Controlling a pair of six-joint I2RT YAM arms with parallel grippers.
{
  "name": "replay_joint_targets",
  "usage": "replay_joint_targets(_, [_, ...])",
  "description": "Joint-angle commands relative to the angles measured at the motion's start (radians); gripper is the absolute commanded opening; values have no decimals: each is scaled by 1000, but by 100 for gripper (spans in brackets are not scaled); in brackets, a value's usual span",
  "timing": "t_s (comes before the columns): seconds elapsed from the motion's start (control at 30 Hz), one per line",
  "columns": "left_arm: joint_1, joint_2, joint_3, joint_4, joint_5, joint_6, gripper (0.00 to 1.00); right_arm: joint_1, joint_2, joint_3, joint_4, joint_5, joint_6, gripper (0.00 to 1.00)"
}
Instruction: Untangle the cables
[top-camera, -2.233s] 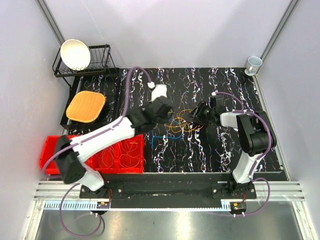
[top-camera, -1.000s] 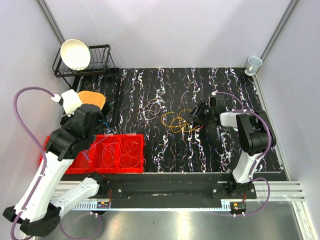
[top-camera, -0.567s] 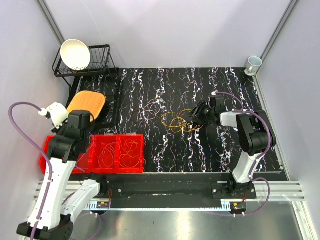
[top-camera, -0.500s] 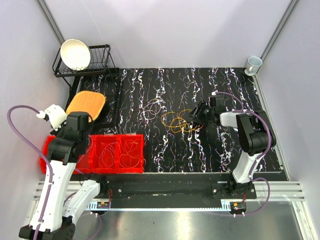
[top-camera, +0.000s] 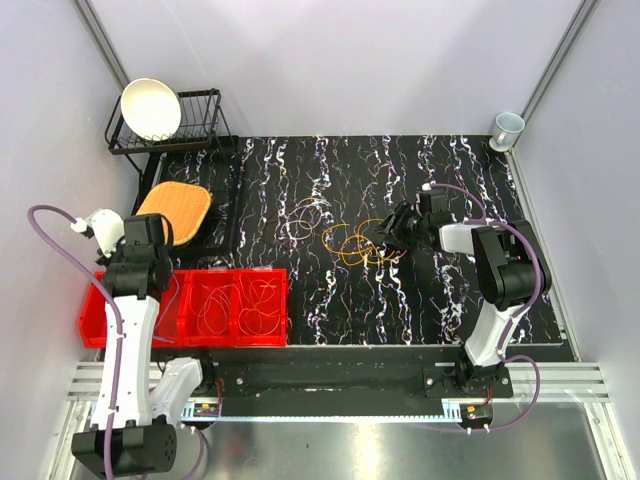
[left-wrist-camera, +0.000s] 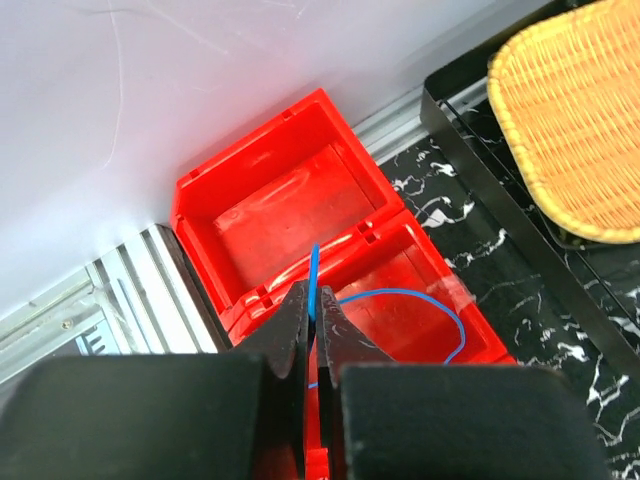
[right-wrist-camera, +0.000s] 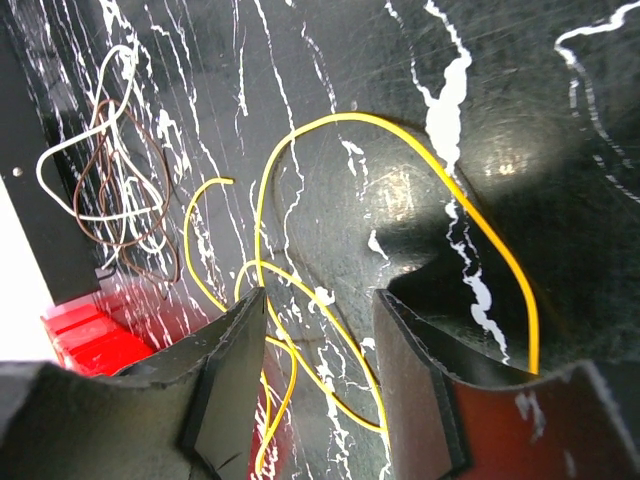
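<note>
Bins of red plastic (left-wrist-camera: 250, 190) sat at the left, two holding coiled thin cables (top-camera: 262, 300). Above them the left gripper (left-wrist-camera: 313, 300) was clamped on a thin blue cable (left-wrist-camera: 420, 298). Mid-bench lay a whitish and brown cable tangle (top-camera: 302, 222), then looped yellow cables (right-wrist-camera: 400, 140) beneath the right gripper (right-wrist-camera: 318, 297), its jaws apart.

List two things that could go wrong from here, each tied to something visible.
1. The left tool pinches the blue cable near its end above the bin; it may slip or drape over a divider.
2. The open right tool straddles crossing strands of yellow cable; closing may grab two.
</note>
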Motion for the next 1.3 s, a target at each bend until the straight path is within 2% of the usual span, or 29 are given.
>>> replay_joint_targets(0.0, [42,5,-14,99,94,51,0,9,11,30,4,-32,1,53])
replay_joint_targets(0.3, [47,83,-20,133,205,68,0,11,20,31,13,-51,10,53])
replay_joint_targets(0.67, [67,61,-74,255,215,133,6,9,51,38,27,-79,24,53])
replay_joint_targets(0.93, [73,37,-78,214,159,94,15,11,80,42,46,-99,41,53])
replay_joint_targets(1.03, [74,41,-72,194,134,76,23,11,94,48,50,-113,47,53])
replay_joint_targets(1.1, [76,46,-65,177,130,67,43,11,97,48,53,-119,50,53])
replay_joint_targets(1.17, [76,40,-61,173,137,61,69,9,99,48,53,-119,50,53])
replay_joint_targets(1.27, [77,23,-60,174,143,64,78,11,103,51,50,-119,52,53])
